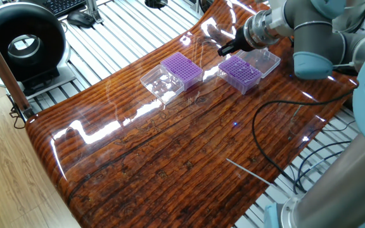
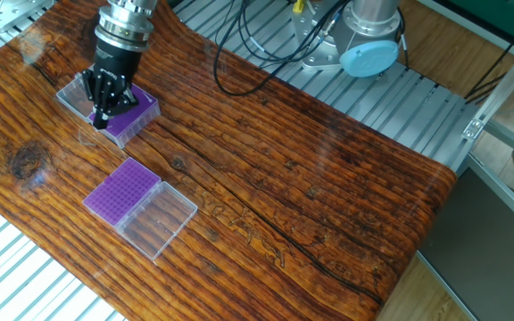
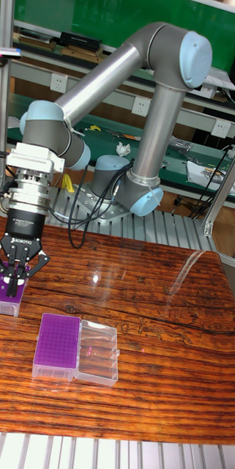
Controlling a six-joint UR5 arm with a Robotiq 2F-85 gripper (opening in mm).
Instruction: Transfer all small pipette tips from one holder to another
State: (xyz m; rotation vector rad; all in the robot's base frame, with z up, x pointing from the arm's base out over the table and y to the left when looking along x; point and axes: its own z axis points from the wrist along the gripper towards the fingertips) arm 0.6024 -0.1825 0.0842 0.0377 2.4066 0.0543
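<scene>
Hovering over 1 purple tip box point(image 2: 130, 111), the gripper point(image 2: 103, 114) has its jaws drawn nearly together; whether they hold a tip I cannot tell. Directly beneath them, the grid looks mostly empty. Well aside, the second purple box point(image 2: 121, 191) awaits; transfer looks barely begun.

Glare is streaking across the glossy dark wood surface point(image 1: 170, 152), which is resting on ribbed metal slats point(image 2: 400, 98). Pale wood flooring point(image 1: 5, 183) is showing beyond one edge, where a round black fan point(image 1: 21, 41) is standing (a keyboard point(image 1: 65, 6) behind it). A green wall point(image 3: 95, 18) is backing cluttered benches.
</scene>
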